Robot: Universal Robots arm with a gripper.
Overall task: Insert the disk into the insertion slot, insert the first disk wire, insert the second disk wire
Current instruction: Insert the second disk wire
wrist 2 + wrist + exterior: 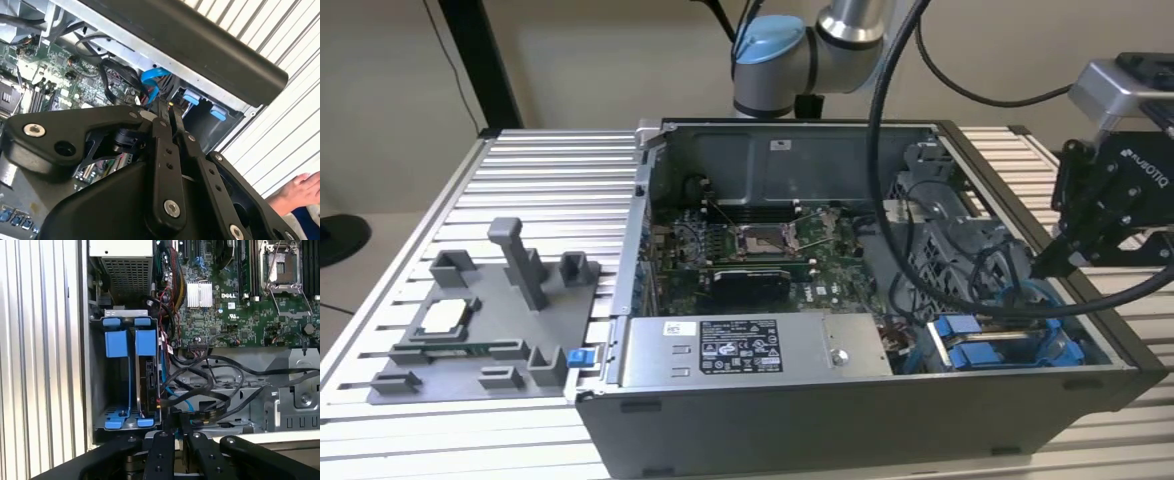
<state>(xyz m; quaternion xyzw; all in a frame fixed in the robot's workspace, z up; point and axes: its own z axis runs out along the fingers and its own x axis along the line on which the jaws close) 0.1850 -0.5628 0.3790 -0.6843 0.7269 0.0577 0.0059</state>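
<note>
The black two-finger end effector [1051, 268] hangs over the end of the open grey computer case [854, 420] that holds the drive bay. In both wrist views its fingers [165, 450] are drawn together among black wires [210, 390]; I cannot tell whether they pinch one.

Just below its tip, the silver-grey disk in a blue carrier [148, 380] stands on edge inside the grey insertion slot with blue rails [107, 390], in the compartment nearer the green motherboard [225, 305]. Its long axis runs parallel to the case's side wall.

The grey power-supply box [827, 350] along the case's front carries a white printed label [739, 345].

The case sits on a slatted aluminium counter [547, 180].
</note>
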